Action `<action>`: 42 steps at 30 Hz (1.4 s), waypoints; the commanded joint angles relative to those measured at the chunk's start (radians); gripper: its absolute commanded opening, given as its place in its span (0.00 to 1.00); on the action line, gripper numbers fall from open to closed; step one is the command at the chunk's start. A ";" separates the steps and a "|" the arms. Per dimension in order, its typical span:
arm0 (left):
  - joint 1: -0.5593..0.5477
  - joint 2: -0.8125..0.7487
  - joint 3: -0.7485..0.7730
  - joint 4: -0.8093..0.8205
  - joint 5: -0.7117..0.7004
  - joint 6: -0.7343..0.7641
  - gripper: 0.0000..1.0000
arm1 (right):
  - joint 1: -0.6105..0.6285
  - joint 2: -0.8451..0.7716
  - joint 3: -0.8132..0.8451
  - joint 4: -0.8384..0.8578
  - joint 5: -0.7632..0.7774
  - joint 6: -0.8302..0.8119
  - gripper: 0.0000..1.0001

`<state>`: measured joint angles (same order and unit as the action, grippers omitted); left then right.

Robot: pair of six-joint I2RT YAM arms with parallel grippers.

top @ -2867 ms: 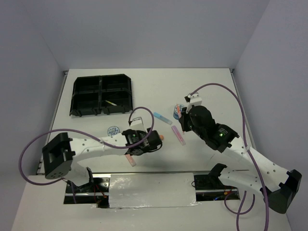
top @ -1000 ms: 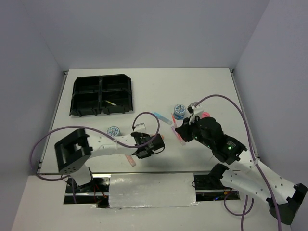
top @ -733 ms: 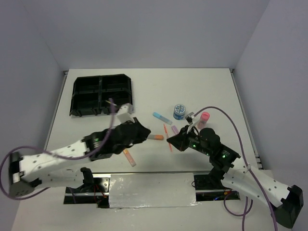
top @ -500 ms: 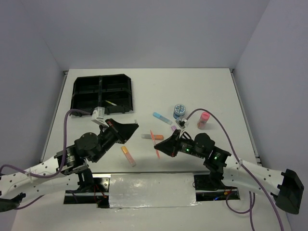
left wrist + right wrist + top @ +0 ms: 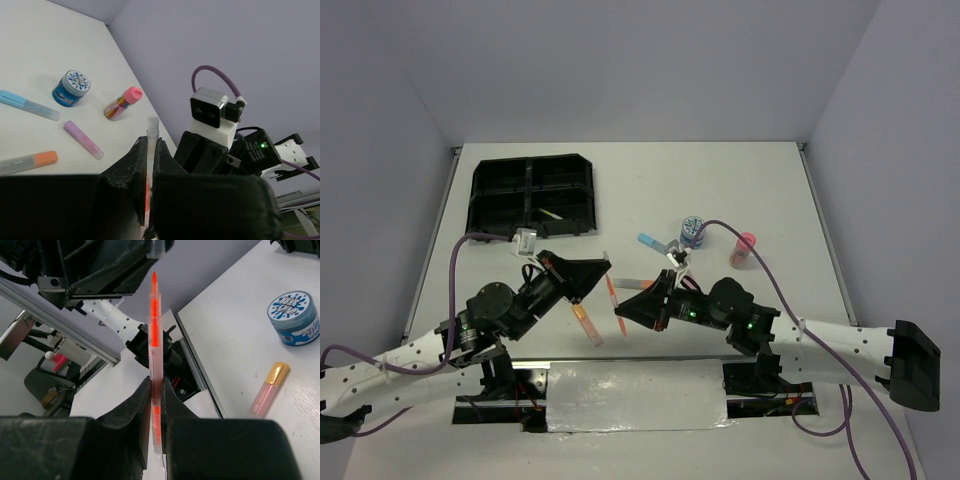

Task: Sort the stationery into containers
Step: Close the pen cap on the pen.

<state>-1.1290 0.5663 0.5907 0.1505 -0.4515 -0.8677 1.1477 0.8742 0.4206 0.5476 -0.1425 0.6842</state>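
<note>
Overhead: both hands meet in mid-air above the near bench [image 5: 750,180]. The orange pen [image 5: 613,302] sits between them, its long axis running from the left hand [image 5: 604,268] down into the right hand [image 5: 624,313]. The tray [image 5: 500,182] lies well beyond the left hand, off to its left, so the left arm is the nearer one. Left wrist: left hand clenched on a slim clear tube [image 5: 151,131], probably the pen's cap, which pokes out past the fingertips with the right arm just beyond it. Right wrist: right hand clenched on the pen's barrel, bare tip pointing crosswise to the fingers, at the tube. Cannot tell whether they touch. Judgement: the two axes are nearly in line, and the next move depends on that.
</note>
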 commanded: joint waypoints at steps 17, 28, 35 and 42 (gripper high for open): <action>0.003 -0.017 0.001 0.070 0.007 0.033 0.00 | 0.026 -0.027 0.047 0.026 0.101 -0.014 0.00; 0.002 0.001 0.006 0.069 0.007 0.042 0.00 | 0.026 -0.015 0.069 0.015 0.087 -0.025 0.00; 0.002 0.006 -0.005 0.096 0.045 0.052 0.00 | 0.023 -0.014 0.084 -0.006 0.124 -0.025 0.00; 0.002 0.024 -0.035 0.142 0.111 0.079 0.00 | 0.027 -0.021 0.112 -0.034 0.141 -0.038 0.00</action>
<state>-1.1275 0.5819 0.5663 0.2184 -0.4011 -0.8177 1.1675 0.8677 0.4671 0.5076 -0.0326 0.6678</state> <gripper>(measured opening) 0.143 0.136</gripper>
